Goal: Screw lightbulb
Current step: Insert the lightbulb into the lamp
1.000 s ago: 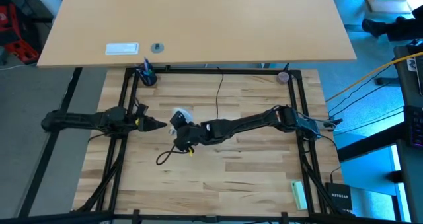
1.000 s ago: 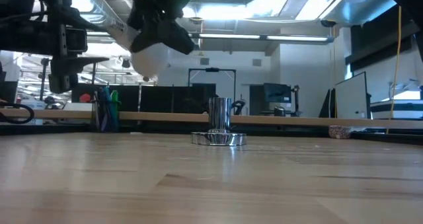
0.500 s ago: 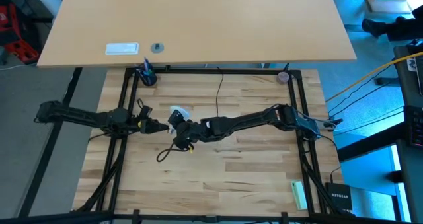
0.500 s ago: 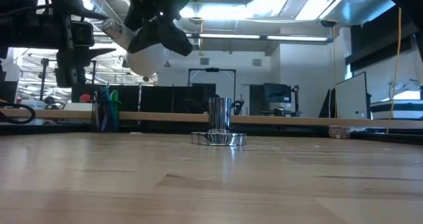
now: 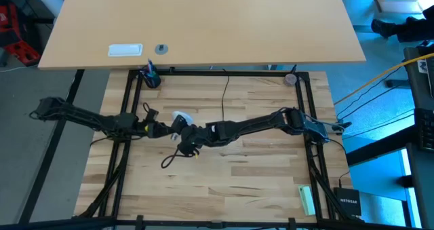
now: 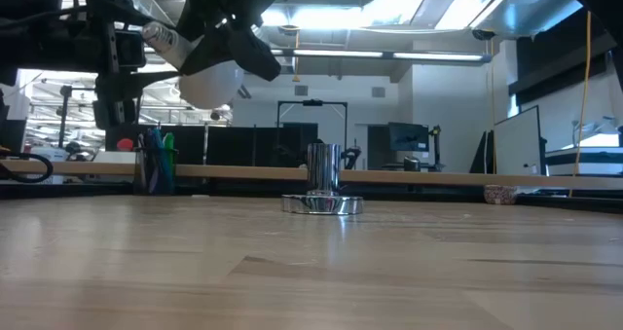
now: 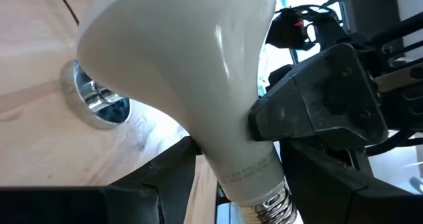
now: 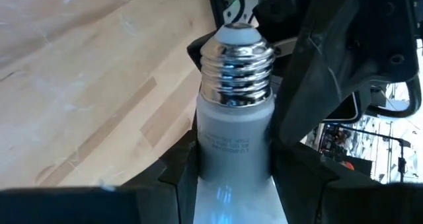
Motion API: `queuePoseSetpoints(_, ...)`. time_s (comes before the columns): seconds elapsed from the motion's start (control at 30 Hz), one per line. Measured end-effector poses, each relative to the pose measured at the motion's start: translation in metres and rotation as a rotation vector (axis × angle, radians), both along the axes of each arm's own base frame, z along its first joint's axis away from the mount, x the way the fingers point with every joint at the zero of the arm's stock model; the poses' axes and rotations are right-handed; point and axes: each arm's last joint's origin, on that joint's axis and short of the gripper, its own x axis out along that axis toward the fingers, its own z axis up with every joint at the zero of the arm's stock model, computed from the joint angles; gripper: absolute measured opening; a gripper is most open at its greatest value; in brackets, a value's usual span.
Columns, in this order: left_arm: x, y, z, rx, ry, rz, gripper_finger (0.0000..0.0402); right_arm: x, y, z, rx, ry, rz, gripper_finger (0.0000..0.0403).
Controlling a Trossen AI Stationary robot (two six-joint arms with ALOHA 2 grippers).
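Gleaming white lightbulb (image 7: 178,65), threaded silver base.

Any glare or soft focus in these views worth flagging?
Low view: bright ceiling lights behind, arms silhouetted, near tabletop soft. Left wrist view: lightbulb fills the frame, with a bright highlight streak. Right wrist view: sharp reflections on the bulb's metal thread. High view: even light.

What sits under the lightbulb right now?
Below the raised lightbulb, held by the right hand, lies bare wooden table. The silver socket stands apart, off to one side. The left hand covers part of the bulb.
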Motion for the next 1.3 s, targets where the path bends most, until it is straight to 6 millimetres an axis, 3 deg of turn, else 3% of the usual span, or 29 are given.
queuePoseSetpoints(0.5,0.011,-0.003,-0.006,0.04,0.048,-0.021,0.0209,0.0,0.001,-0.003,-0.029,0.04,0.056,0.0157)
queuePoseSetpoints(0.77,0.012,-0.003,-0.007,0.096,0.055,-0.015,0.0131,-0.001,0.002,-0.004,-0.011,0.043,0.034,0.0193)
queuePoseSetpoints(1.0,0.013,-0.002,-0.004,0.139,0.046,0.022,0.0129,-0.006,0.009,-0.003,-0.106,0.038,-0.102,0.0199)
queuePoseSetpoints(1.3,0.012,0.002,-0.004,0.175,0.053,0.129,0.0129,-0.039,0.031,0.028,-0.009,0.032,-0.227,0.0201)
